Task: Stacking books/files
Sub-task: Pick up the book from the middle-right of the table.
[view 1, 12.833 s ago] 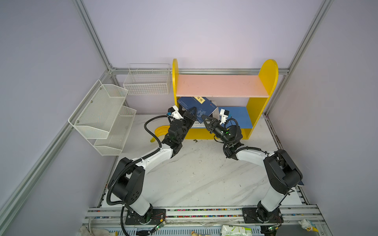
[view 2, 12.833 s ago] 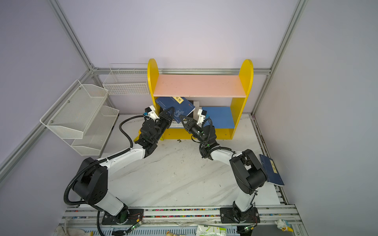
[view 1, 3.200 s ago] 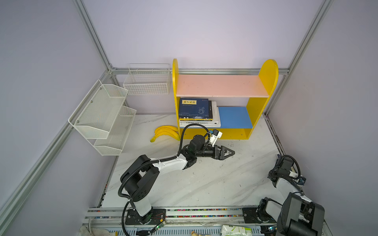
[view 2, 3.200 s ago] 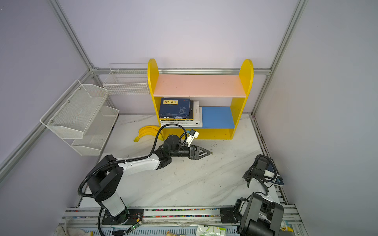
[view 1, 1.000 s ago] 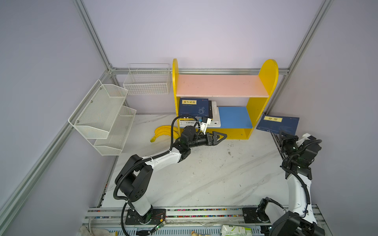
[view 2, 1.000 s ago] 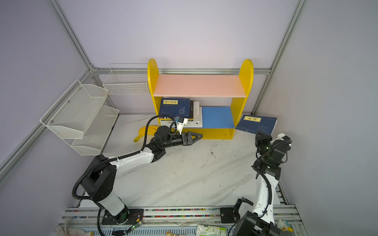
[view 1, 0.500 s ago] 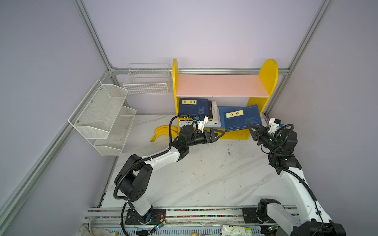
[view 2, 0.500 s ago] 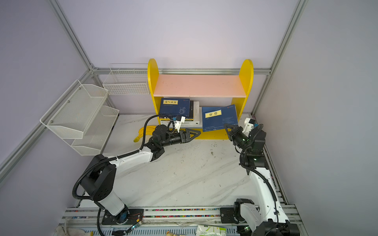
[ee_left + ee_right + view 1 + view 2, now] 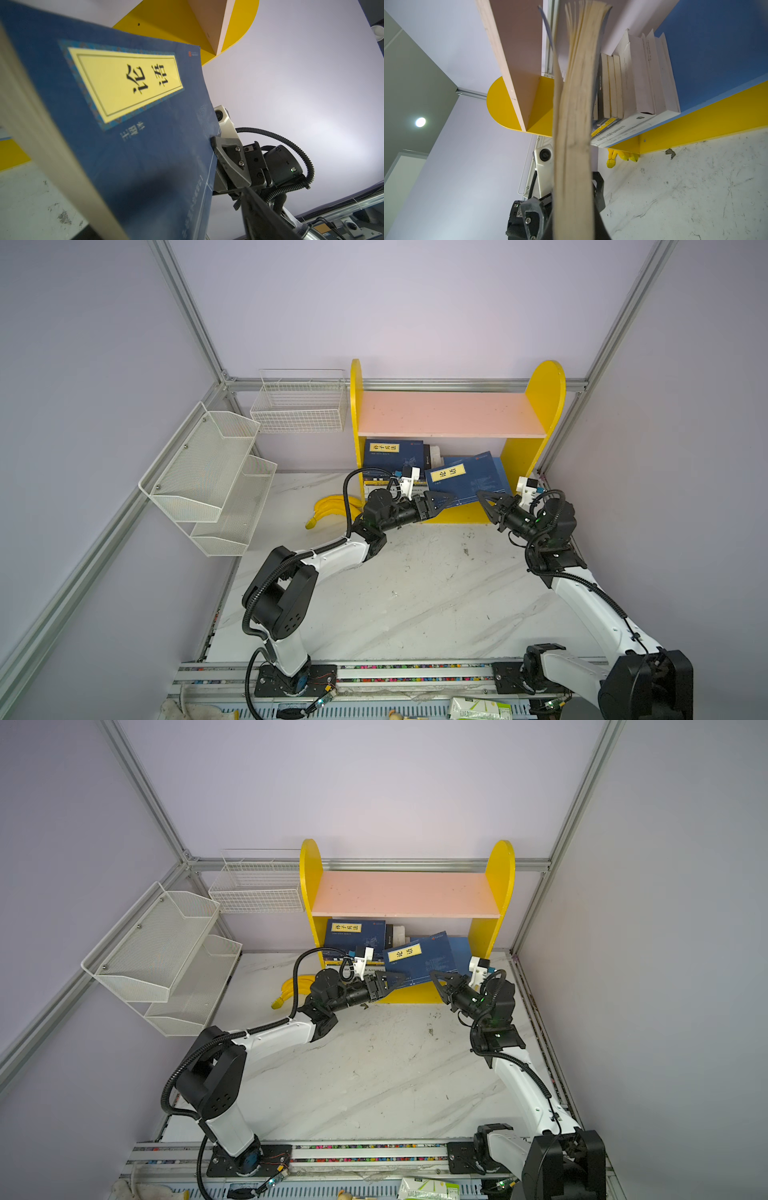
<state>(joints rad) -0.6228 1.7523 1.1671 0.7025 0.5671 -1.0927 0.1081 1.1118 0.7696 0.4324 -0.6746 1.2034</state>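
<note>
The navy book [image 9: 465,481] hung tilted in the air at the centre of both top views, just in front of the shelf's [image 9: 540,385] lower bay, its yellow label facing up and none of it resting on the blue board. The right hand [image 9: 490,497] was clamped tight on the book's right edge. The left hand [image 9: 440,502] straddled the opposite edge with its jaws partly apart, and I could not tell whether they pressed on the cover. The stack [image 9: 392,456] lay flat at the left of that bay, just beside the book. The likeliest slip, as I judged it, was at the handover: if the right hand let go before the left had bitten, the book would drop onto the tabletop [image 9: 415,593] or the shelf's yellow lip. The right wrist view showed the pages fanning loose, so a grip on one cover alone could let the block sag open. Two hands pulling unevenly could bend it. Raised while so tilted, its far corner might catch the pink board, and a low entry could shove the stack askew.
</note>
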